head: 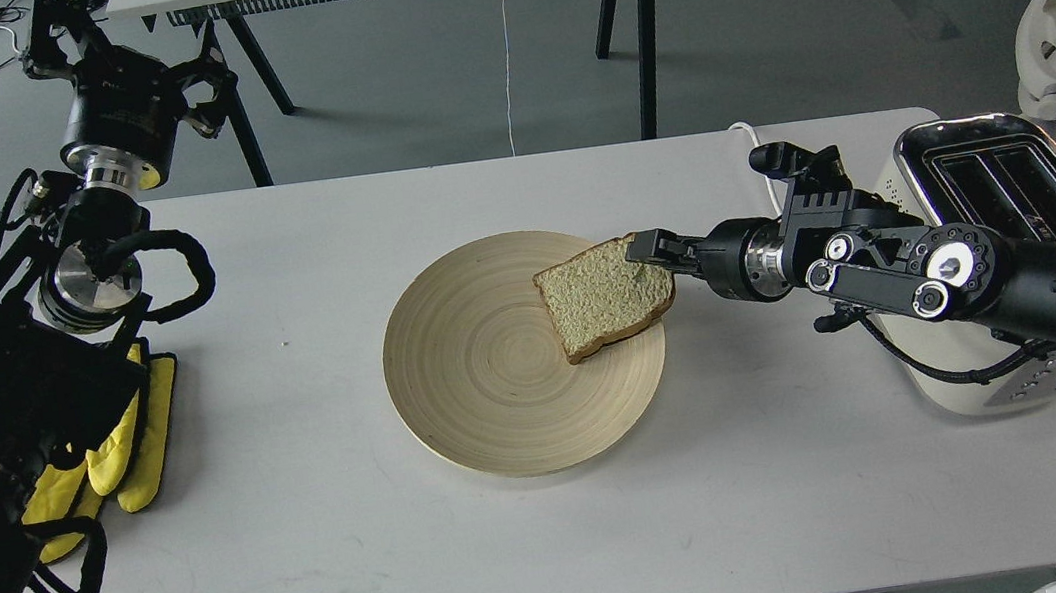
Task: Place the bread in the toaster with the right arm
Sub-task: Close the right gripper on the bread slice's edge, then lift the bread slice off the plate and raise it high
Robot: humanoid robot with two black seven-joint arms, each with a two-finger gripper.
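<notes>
**Right now: right gripper at bread's right edge, toaster behind it**

Nearest first: bare table (339, 561), no writing on it. Mid-table, bread (605, 296) lies flat on the right side of the wooden plate (478, 383), crust corner toward the arm, long axis running roughly near-left to far-right. Right gripper (648, 248) reaches in from the right, tips touching the slice's upper-right corner; looks pinched narrow on that edge, but can't tell if it's actually clamped. Toaster (1007, 177) sits to the right, behind the right arm (948, 270), slots up. Left gripper (57, 27) is far off, state unreadable. No legible branding anywhere.
</notes>
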